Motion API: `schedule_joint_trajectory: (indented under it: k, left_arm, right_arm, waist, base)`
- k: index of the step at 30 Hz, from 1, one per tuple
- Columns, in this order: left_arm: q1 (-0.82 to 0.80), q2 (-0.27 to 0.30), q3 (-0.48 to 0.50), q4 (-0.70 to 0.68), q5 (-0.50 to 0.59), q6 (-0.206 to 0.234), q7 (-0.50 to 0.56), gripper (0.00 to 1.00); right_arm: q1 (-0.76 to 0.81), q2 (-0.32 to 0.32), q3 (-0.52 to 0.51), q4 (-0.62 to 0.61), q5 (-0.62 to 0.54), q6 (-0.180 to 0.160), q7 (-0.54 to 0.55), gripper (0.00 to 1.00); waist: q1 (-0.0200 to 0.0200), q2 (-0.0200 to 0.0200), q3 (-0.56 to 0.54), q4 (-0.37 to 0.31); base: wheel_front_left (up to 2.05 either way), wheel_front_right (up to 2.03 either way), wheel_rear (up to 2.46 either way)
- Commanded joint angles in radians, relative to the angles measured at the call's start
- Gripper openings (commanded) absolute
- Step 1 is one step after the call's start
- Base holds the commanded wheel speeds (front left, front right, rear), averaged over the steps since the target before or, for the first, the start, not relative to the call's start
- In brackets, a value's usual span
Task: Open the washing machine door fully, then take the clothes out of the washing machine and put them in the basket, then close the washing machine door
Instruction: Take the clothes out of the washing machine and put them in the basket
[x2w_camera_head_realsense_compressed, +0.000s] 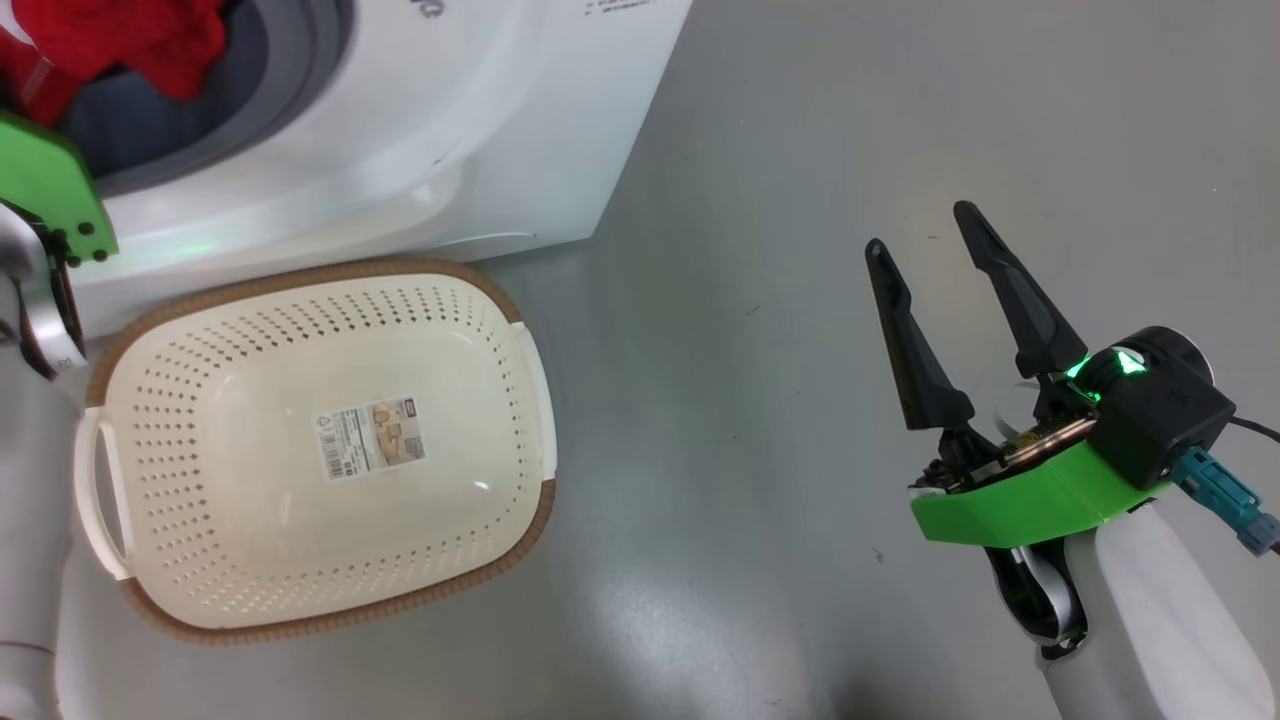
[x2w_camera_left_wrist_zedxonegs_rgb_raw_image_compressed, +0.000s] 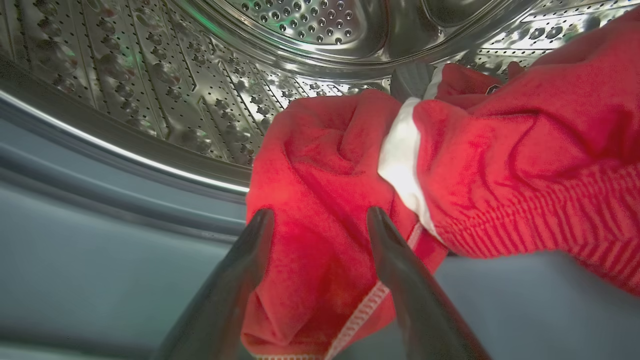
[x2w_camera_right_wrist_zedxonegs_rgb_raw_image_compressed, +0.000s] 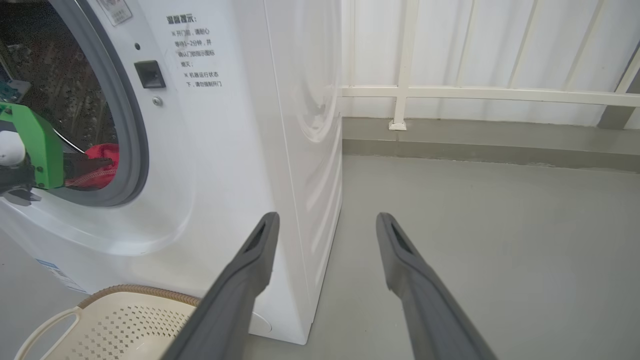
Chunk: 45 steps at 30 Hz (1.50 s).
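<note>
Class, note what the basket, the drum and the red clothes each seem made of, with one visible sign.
The basket: glossy cream plastic, probably; moulded perforations, light glints.
The drum: shiny steel-like metal; mirror reflections, punched holes.
The clothes: soft knit fabric, fibre unclear; folds, ribbed hem.

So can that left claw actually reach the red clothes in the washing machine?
Probably yes. The left claw sits open at the mouth of the drum, with a fold of the red clothes seemingly right between its fingers, and I can see nothing blocking it.
</note>
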Motion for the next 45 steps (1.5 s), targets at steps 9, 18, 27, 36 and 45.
schedule_joint_trajectory:
  k: [9,18,27,36,45]
  left_arm:
    - [-0.016,0.074,0.022,-0.003,-0.019,-0.015,0.034,0.0]
    - [0.001,0.062,0.031,-0.018,-0.055,-0.043,-0.047,0.0]
    - [0.046,0.061,0.045,-0.057,-0.083,-0.066,-0.2,0.0]
    - [0.108,0.045,0.065,-0.118,-0.12,-0.089,-0.279,0.0]
    - [0.234,0.034,0.094,-0.32,-0.111,-0.092,-0.307,0.0]
  right_arm:
    - [-0.007,0.008,0.019,-0.016,0.013,0.0,-0.006,1.0]
    - [-0.009,0.006,0.015,-0.011,0.014,0.0,-0.006,1.0]
    - [-0.002,0.011,0.0,-0.019,0.01,0.0,-0.006,1.0]
    - [0.017,0.013,-0.007,-0.012,0.0,0.0,-0.006,1.0]
    - [0.032,0.012,-0.006,-0.004,-0.004,0.0,-0.006,1.0]
  waist:
    - [0.0,-0.0001,0.009,-0.007]
    - [0.0,-0.0001,0.009,-0.001]
    - [0.0,-0.0001,-0.013,0.016]
    - [0.0,-0.0001,-0.052,0.037]
    - [0.0,-0.0001,-0.117,0.056]
  base:
    - [0.0,0.0,0.0]
    - [0.0,0.0,0.0]
    - [0.0,0.0,0.0]
    - [0.0,0.0,0.0]
    - [0.0,0.0,0.0]
